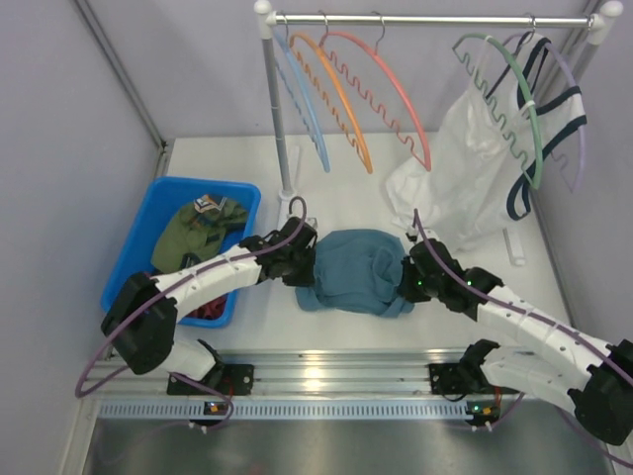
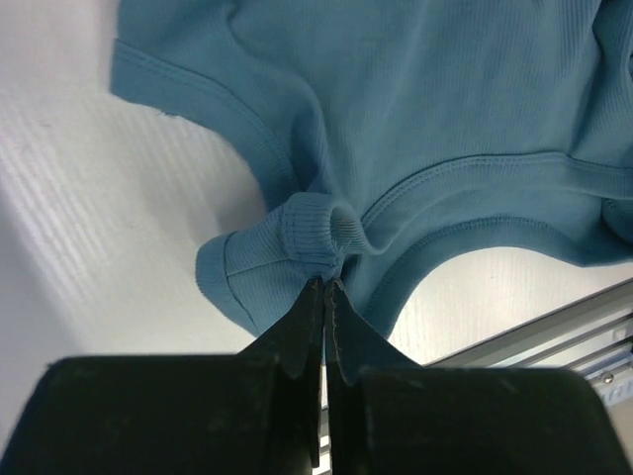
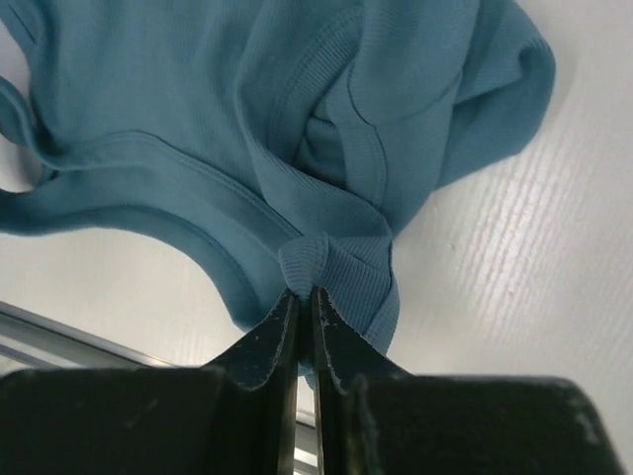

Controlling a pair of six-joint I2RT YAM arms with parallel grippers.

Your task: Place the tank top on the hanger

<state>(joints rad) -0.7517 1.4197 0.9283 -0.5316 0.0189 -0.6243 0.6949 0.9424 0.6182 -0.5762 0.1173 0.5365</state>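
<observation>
While the tank top (image 1: 356, 272) lies bunched on the white surface (image 1: 346, 188) between the two arms, both arms grip it. The left hand (image 2: 326, 285) is clamped tight on a rolled bit of ribbed strap at the garment's left edge, and the right hand (image 3: 302, 294) is closed on a similar fold at its right edge. Behind them, the hanger (image 1: 394, 89) hangs from the rail (image 1: 425, 19), well apart from the cloth, just beside an orange hanger (image 1: 346, 109). An olive garment (image 1: 198, 233) sits in the blue bin (image 1: 168, 203) on the left.
</observation>
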